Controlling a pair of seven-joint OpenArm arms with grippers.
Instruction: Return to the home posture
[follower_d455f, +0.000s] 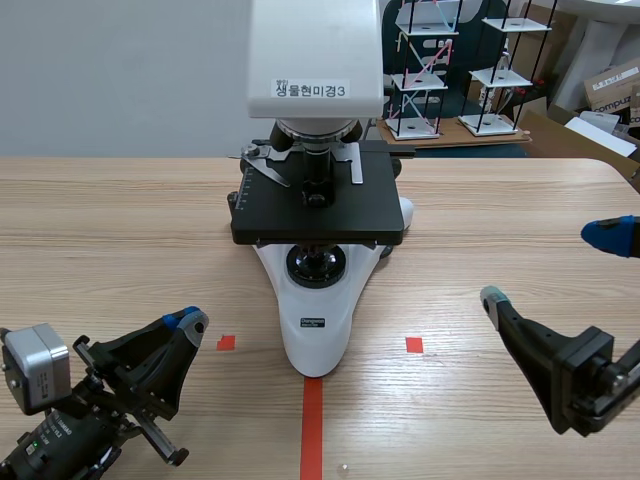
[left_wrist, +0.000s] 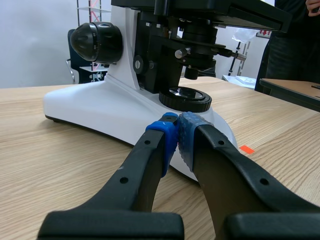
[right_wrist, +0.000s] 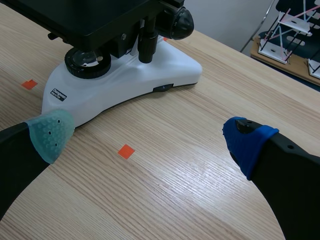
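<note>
Grippers first: left gripper (follower_d455f: 190, 322) is closed on nothing, its blue dotted pads (left_wrist: 189, 135) pressed together at the tips, held low over the wooden table (follower_d455f: 120, 230). The right gripper (follower_d455f: 552, 267) is spread wide and holds nothing, with a grey-green pad (right_wrist: 50, 135) on one finger and a blue pad (right_wrist: 247, 142) on the other.

The microscope (follower_d455f: 315, 200) stands upright between the two grippers and ahead of both, touching neither. In the left wrist view its white base (left_wrist: 100, 105) sits just ahead of the closed fingertips. In the right wrist view the base (right_wrist: 125, 75) is ahead of the grey-green finger.

The base's long axis runs away from the robot, and its narrow rounded foot points back toward the grippers. It is smooth white plastic that widens toward the rear. The flat stage (follower_d455f: 318, 205) is matte black and squarish, with a round glass lens (follower_d455f: 316, 265) below it. A black ribbed focus knob (left_wrist: 96, 42) sits on the side.

Small orange-red square marks (follower_d455f: 414, 344) lie on the grained wood near each gripper.
</note>
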